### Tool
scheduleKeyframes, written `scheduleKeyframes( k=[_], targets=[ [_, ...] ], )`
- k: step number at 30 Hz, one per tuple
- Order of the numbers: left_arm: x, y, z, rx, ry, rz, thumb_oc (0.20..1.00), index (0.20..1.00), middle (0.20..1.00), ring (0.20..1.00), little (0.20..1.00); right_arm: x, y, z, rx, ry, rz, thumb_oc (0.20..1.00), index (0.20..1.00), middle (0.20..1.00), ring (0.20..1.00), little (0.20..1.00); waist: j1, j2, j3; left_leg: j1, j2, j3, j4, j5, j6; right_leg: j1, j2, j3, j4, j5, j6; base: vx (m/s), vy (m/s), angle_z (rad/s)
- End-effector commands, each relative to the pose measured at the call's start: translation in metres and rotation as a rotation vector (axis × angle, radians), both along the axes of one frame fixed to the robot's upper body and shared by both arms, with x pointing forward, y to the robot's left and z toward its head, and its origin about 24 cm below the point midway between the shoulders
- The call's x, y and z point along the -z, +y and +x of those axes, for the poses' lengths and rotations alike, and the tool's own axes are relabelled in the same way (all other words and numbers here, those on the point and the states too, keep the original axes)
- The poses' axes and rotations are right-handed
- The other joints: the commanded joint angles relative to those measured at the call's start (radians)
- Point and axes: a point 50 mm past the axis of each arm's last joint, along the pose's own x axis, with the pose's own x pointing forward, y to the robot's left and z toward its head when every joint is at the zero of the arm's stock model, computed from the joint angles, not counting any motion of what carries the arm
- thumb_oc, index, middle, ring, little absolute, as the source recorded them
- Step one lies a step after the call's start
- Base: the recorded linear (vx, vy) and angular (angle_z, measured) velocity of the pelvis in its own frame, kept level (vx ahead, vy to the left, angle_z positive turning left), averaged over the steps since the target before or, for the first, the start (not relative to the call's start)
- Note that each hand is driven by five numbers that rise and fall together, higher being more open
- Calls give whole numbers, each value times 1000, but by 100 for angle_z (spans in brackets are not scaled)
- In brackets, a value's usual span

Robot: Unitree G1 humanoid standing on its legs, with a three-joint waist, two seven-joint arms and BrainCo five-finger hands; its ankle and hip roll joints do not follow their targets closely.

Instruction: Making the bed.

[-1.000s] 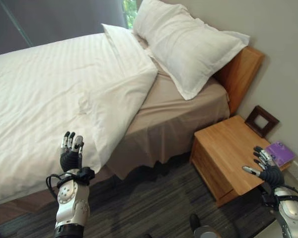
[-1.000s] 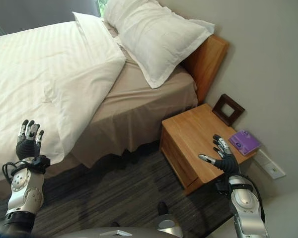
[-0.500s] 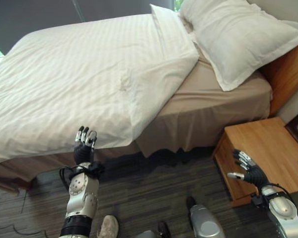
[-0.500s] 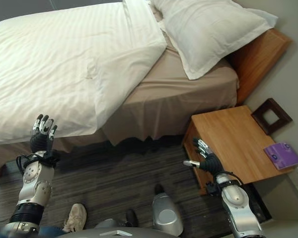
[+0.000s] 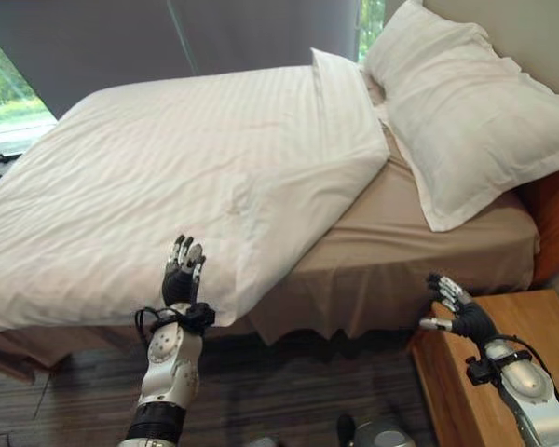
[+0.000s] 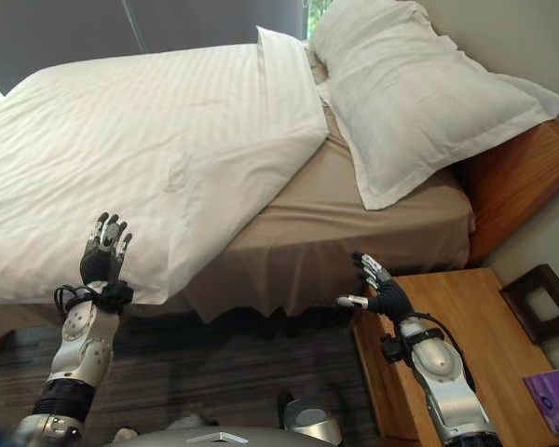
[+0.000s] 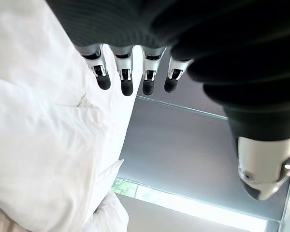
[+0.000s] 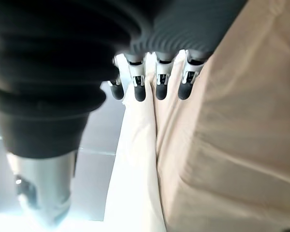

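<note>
The white duvet (image 5: 186, 177) is lying across the bed, its head-end corner folded back off the tan sheet (image 5: 419, 242) short of the pillow (image 5: 475, 112); I am judging it soft, light and limp, best pinched at that corner or along the near edge. I am raising my left hand (image 5: 181, 277) before that near edge, fingers straight and empty. I am holding my right hand (image 6: 380, 294) over the nightstand (image 6: 456, 345) beside the bed, fingers spread, touching nothing.

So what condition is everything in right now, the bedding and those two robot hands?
Duvet: spread over the bed, near top corner folded back.
Sheet: uncovered below the pillows.
Pillows: stacked against the headboard.
Left hand: raised, fingers straight, holding nothing.
Right hand: open, holding nothing, beside the mattress edge.
</note>
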Motion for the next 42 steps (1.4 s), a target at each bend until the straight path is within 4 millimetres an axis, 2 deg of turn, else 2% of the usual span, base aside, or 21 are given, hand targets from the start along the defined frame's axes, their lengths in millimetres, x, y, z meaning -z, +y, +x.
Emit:
scheduleKeyframes(
  k=[1,2,4,6,9,11,12,13,15,17,18,22,25,33,34,35,38,42],
  targets=[
    [-40,16,8,-7,-140,178,1000,1000,1000,1000,1000,-14,-5,2,10,-88,28,1000,1000,1000,1000,1000,23,17,4,100,-58,-2,-285,198,37,-28,-58,41,-9,19,129,192,161,-3],
    [-43,20,5,-23,-148,192,1000,1000,1000,1000,1000,-14,-3,1,-12,-85,20,1000,1000,1000,1000,1000,27,28,6,104,-70,-39,-310,200,41,-33,-54,51,-4,16,131,166,129,-33],
    [-51,26,6,-33,-175,207,1000,1000,1000,1000,1000,-9,-2,-2,-25,-56,18,1000,1000,1000,1000,1000,5,40,-8,151,-74,-2,-372,188,41,-27,-52,62,-17,10,132,121,94,-55],
    [-56,29,8,-38,-191,223,1000,1000,1000,1000,1000,-9,-2,-4,-28,-56,24,1000,1000,1000,1000,1000,2,48,-12,181,-78,11,-400,194,40,-26,-48,71,-30,14,135,106,105,-41],
    [-76,41,17,-63,-220,294,1000,1000,1000,1000,1000,-1,0,-12,-32,-15,48,1000,1000,1000,1000,1000,-21,57,-31,223,-102,60,-452,160,59,-22,-61,95,-68,28,157,133,193,-37],
    [-85,66,28,-97,-106,503,1000,1000,1000,1000,1000,3,1,-16,-53,14,59,1000,1000,1000,1000,1000,-41,61,-29,225,-111,85,-452,145,66,-34,-68,112,-68,34,171,62,170,-32],
    [-97,82,39,-109,-29,635,1000,1000,1000,1000,1000,5,3,-18,-88,36,53,1000,1000,1000,1000,1000,-59,68,-24,219,-116,97,-452,143,68,-45,-70,124,-66,39,177,10,105,-24],
    [-98,82,40,-107,-32,637,1000,1000,1000,1000,1000,5,3,-18,-85,34,55,1000,1000,1000,1000,1000,-56,66,-23,219,-116,97,-452,143,68,-46,-70,125,-65,38,177,-1,115,-8],
    [-121,96,63,-147,34,699,1000,1000,1000,1000,1000,5,10,-20,-147,53,65,1000,1000,1000,1000,1000,-80,69,-4,195,-122,115,-452,139,70,-80,-72,137,-64,49,189,-67,96,-15],
    [-129,100,68,-162,49,714,1000,1000,1000,1000,1000,5,11,-20,-155,56,72,1000,1000,1000,1000,1000,-86,68,6,184,-122,120,-452,141,71,-95,-72,141,-64,53,192,-112,58,-14],
    [-146,107,77,-207,69,728,1000,1000,1000,1000,1000,6,14,-19,-174,69,81,1000,1000,1000,1000,1000,-103,68,32,154,-124,131,-452,145,70,-133,-71,149,-65,65,199,-151,53,-16],
    [-163,106,87,-236,41,658,1000,1000,1000,1000,1000,7,17,-15,-184,76,102,1000,1000,1000,1000,1000,-112,64,57,100,-122,146,-452,154,68,-200,-69,161,-65,86,204,-114,48,-18],
    [-187,106,92,-271,-21,608,1000,1000,1000,1000,1000,3,21,-10,-208,62,119,1000,1000,1000,1000,1000,-124,56,88,54,-117,160,-452,158,66,-252,-67,172,-70,102,210,-59,34,-18],
    [-211,123,85,-412,-73,482,1000,1000,1000,1000,1000,3,23,-10,-211,69,142,1000,1000,1000,1000,1000,-128,29,141,-10,-108,181,-452,168,61,-333,-50,190,-63,114,212,-12,8,-14],
    [-222,128,81,-463,-96,478,1000,1000,1000,1000,1000,1,24,-7,-213,55,141,1000,1000,1000,1000,1000,-129,24,156,-31,-107,187,-452,170,59,-357,-48,196,-63,121,211,-32,-2,-6],
    [-223,129,81,-464,-97,479,1000,1000,1000,1000,1000,0,24,-7,-213,55,141,1000,1000,1000,1000,1000,-129,23,155,-33,-107,188,-452,170,59,-359,-48,197,-63,122,211,-34,0,-5],
    [-230,146,67,-567,-132,380,1000,1000,1000,1000,1000,-2,23,-6,-188,34,156,1000,1000,1000,1000,1000,-131,13,175,-71,-104,202,-452,173,54,-396,-43,206,-76,141,212,-17,-9,-6],
    [-228,151,64,-559,-96,398,1000,1000,1000,1000,1000,-1,22,-3,-166,30,164,1000,1000,1000,1000,1000,-131,13,194,-101,-104,208,-452,179,50,-425,-37,212,-83,150,209,-4,-19,-11]
  ],
)
